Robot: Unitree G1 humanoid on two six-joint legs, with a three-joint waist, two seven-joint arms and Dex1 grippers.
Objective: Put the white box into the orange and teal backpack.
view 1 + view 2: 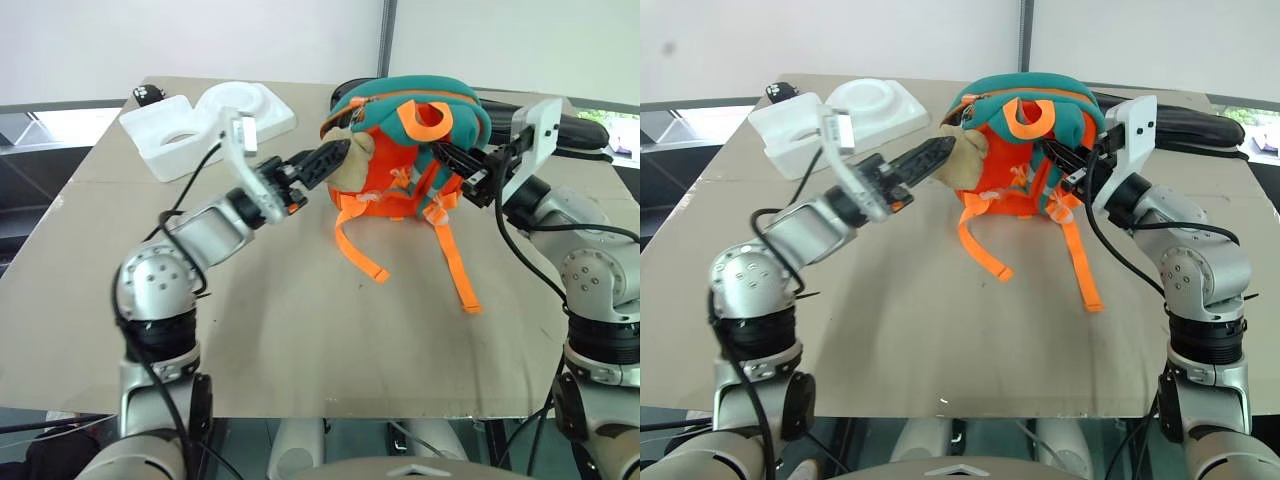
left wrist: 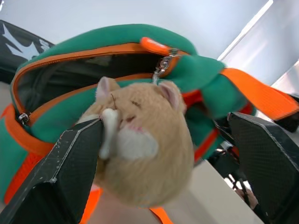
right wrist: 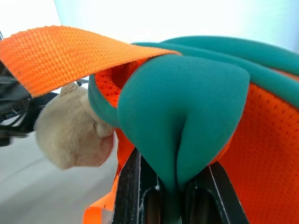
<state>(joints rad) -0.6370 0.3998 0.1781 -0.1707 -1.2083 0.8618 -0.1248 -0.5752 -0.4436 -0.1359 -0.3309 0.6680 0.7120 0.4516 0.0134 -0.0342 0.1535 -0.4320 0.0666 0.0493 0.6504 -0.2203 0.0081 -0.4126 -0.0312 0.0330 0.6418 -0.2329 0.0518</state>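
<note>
**Backpack held upright on table**

Right gripper [image 3: 170, 196] clenched on a teal fold of the orange and teal backpack [image 1: 405, 150]; left gripper [image 2: 163, 154] spread wide around the plush charm [image 2: 142, 149]. White foam piece [image 1: 205, 120] lies behind

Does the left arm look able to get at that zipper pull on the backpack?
Probably yes. The left gripper has open jaws right at the backpack, but the plush toy hangs from the zipper pull between them, partly in the way.
</note>
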